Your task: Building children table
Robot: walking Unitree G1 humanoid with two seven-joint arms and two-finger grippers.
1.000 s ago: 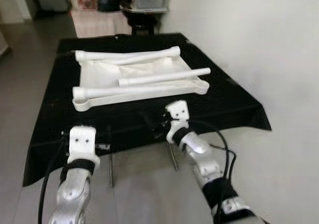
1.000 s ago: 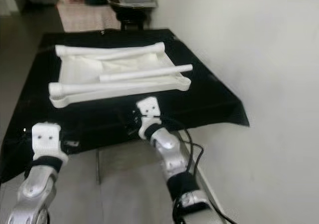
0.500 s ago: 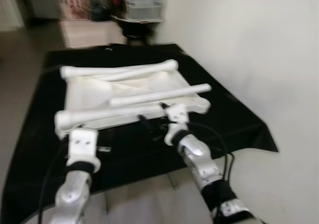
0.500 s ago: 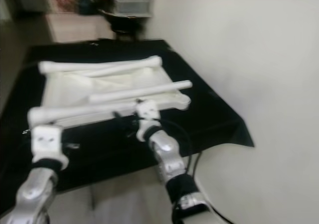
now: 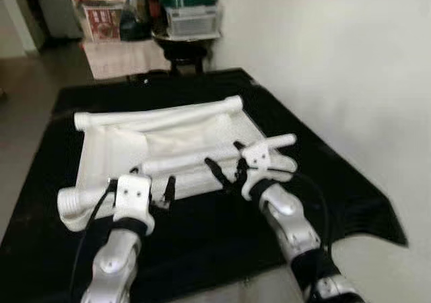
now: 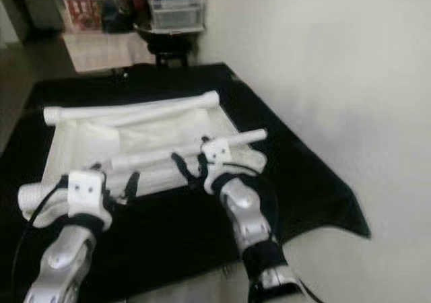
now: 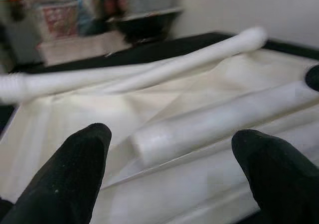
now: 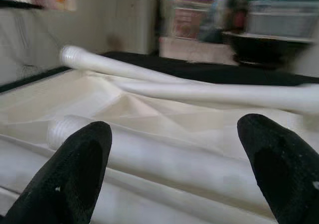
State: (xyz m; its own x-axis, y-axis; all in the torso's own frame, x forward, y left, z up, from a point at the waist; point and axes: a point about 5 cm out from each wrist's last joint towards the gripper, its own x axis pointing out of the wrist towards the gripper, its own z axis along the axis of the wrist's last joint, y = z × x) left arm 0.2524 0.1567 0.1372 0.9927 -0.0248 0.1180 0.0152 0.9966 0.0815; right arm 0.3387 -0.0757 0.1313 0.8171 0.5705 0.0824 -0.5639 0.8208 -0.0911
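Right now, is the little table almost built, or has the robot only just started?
Only just started. The white tabletop lies flat on the black cloth, and the loose legs lie on it, none fitted yet. Both hands are open at the near edge: the left hand and the right hand each face a leg, holding nothing. Still left: pick up each leg, attach it, then stand the table up.

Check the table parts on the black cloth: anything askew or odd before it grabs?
Slightly untidy, nothing damaged. The white tabletop lies flat on the black cloth with loose legs on it. One leg crosses it at a slant, its end poking past the right edge. Left gripper and right gripper both hover open at the near edge.
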